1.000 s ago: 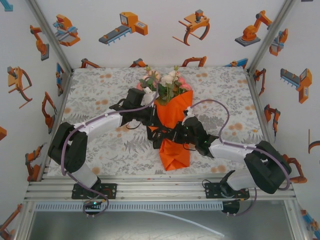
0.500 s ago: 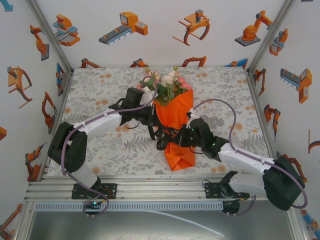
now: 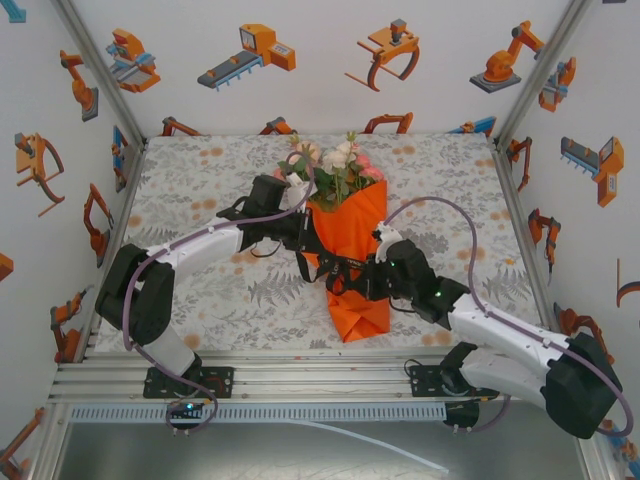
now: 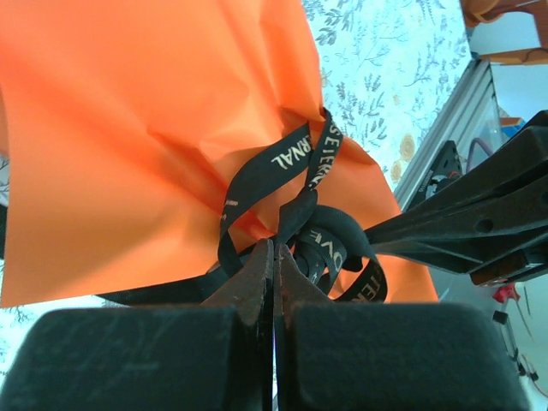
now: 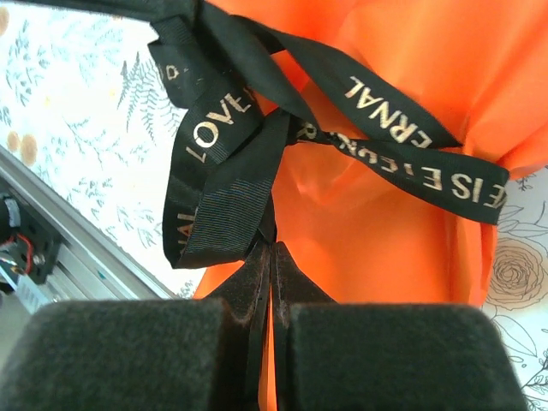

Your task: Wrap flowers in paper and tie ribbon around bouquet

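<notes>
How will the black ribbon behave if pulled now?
Likely floppy: the ribbon folds and loops loosely against the paper. Probably light, being thin and flat. A pull would probably tighten it, since the paper already puckers beneath it.

1. Just ahead of the left gripper (image 4: 272, 248), the paper (image 4: 128, 120) looked matt and plain orange to me, softly creased rather than crisp.
2. The ribbon (image 5: 224, 184) pinched at the tips of the right gripper (image 5: 271, 248) was woven black cloth with a fine ribbed weave and faintly shiny gold lettering.
3. Both grippers' fingers read as dull black plastic, the left ones scuffed.
4. Beyond the paper, the tablecloth (image 4: 377, 60) looked like smooth printed cloth.
5. Right of the left gripper, the frame rail (image 4: 447, 124) was pale brushed metal.
</notes>
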